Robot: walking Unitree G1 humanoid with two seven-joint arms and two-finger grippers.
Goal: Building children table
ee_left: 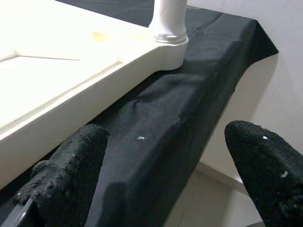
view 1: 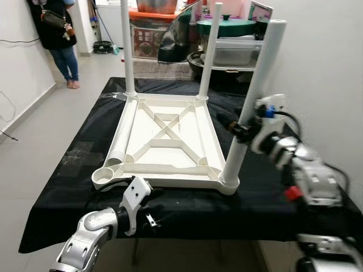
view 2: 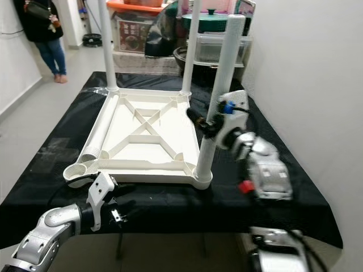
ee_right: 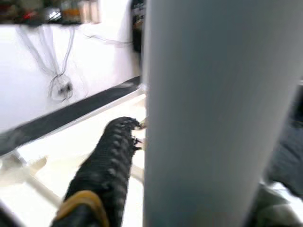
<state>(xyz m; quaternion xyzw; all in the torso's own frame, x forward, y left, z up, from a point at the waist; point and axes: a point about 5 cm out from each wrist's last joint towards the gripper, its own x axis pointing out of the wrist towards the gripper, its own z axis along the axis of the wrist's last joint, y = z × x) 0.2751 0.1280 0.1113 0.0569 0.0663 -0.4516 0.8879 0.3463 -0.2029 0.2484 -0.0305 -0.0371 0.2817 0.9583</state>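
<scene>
White plastic tabletop [view 1: 164,141] lies upside down on the black cloth [view 1: 74,170]; the right gripper [view 1: 245,128] clamps the upright near-right leg [view 1: 249,107] midway, its long axis vertical between the jaws. The loose leg [view 1: 123,133] lies along the frame, ahead of the spread, empty left gripper [view 1: 148,212], the nearer arm. From the left wrist, the fingers [ee_left: 66,175] sit beside the rim. From the right wrist, one finger [ee_right: 106,165] hugs the leg.
</scene>
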